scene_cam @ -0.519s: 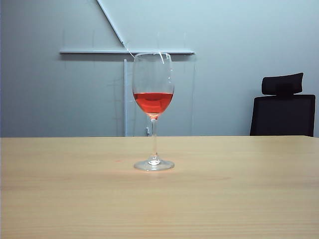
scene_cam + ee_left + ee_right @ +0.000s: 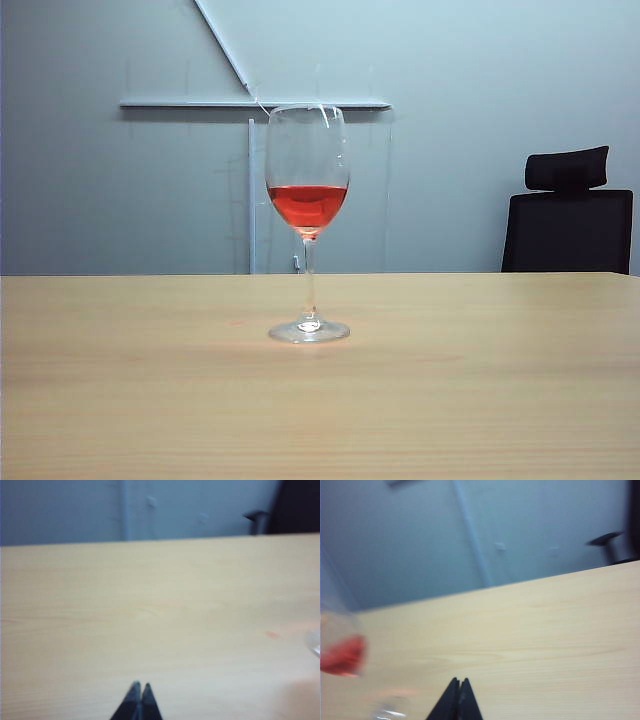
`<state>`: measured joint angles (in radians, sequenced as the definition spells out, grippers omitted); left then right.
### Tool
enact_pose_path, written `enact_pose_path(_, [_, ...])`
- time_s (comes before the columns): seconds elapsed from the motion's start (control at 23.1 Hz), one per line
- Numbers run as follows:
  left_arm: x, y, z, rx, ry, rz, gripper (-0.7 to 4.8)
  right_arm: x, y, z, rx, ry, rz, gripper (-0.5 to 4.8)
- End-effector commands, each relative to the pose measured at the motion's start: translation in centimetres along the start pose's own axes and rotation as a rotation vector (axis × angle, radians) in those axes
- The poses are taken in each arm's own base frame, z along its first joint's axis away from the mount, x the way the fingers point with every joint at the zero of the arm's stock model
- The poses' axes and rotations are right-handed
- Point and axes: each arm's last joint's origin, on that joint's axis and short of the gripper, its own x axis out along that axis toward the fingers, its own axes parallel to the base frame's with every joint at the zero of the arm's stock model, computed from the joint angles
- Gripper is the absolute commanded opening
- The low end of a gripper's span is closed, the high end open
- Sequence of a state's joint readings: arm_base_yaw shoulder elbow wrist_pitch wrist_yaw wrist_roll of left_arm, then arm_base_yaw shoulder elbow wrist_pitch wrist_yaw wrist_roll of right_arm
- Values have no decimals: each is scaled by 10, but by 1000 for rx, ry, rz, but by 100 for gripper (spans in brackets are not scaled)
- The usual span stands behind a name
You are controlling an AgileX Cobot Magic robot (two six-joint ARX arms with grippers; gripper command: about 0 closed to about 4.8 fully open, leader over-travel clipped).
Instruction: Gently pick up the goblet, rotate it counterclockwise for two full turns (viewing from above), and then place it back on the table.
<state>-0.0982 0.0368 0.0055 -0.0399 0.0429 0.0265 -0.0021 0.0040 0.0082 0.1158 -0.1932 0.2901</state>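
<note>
Standing goblet (image 2: 307,225); left end effector (image 2: 139,686), right end effector (image 2: 458,681) closed.

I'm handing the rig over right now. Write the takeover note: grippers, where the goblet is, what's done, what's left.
Left gripper: shut, empty, low over bare table, not visible in the exterior view.
Right gripper: shut, empty, also over the table; the goblet shows blurred at the edge of its wrist view.
Goblet: upright on the table near the middle, red liquid in the bowl, nothing touching it.
Done: no sign of any step; neither gripper is at the goblet.
Left: open a gripper, grasp gently, lift, two counterclockwise turns, set it back down.
</note>
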Motion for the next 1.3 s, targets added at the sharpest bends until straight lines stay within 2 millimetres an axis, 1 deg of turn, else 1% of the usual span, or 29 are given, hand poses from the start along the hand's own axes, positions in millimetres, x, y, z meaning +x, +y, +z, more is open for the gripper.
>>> enact_pose_path(0.04, [3,-9,-1,6,32,-89,-5,-1,7,15,111,-43,79,-9])
enact_pose_path(0.22, [5,-20,-6,18,92,-194,-5,3,15,28,93,-14,124,-7])
enact_pose_path(0.3, [5,-24,-7,24,104,-234,-5,9,20,33,58,26,152,19])
enact_pose_path(0.48, [4,-30,-7,31,103,-289,-5,30,32,37,-31,127,226,212])
enact_pose_path(0.6, [3,-32,-7,34,102,-312,-5,51,45,31,-117,177,316,318])
enact_pose_path(0.65, [3,-32,-7,34,102,-315,-5,58,49,28,-146,186,347,333])
enact_pose_path(0.69, [3,-33,-7,35,102,-316,-5,73,61,17,-207,205,417,339])
enact_pose_path(0.78, [3,-33,-7,35,102,-317,-5,95,76,1,-265,212,490,339])
enact_pose_path(0.86, [3,-33,-7,35,102,-317,-5,113,84,-13,-280,211,518,339])
enact_pose_path(0.91, [3,-33,-7,35,102,-317,-5,129,90,-26,-279,214,532,346])
enact_pose_path(0.95, [3,-33,-7,35,102,-317,-5,139,93,-35,-279,215,542,371])
enact_pose_path(1.04, [3,-33,-7,35,102,-317,-5,166,100,-62,-278,220,556,382])
enact_pose_path(1.12, [3,-33,-7,35,102,-317,-5,177,105,-78,-278,232,568,382])
enact_pose_path(1.17, [3,-33,-7,34,101,-317,-5,186,108,-89,-278,243,573,382])
enact_pose_path(1.3, [3,-33,-7,35,101,-317,-5,196,111,-100,-279,258,579,382])
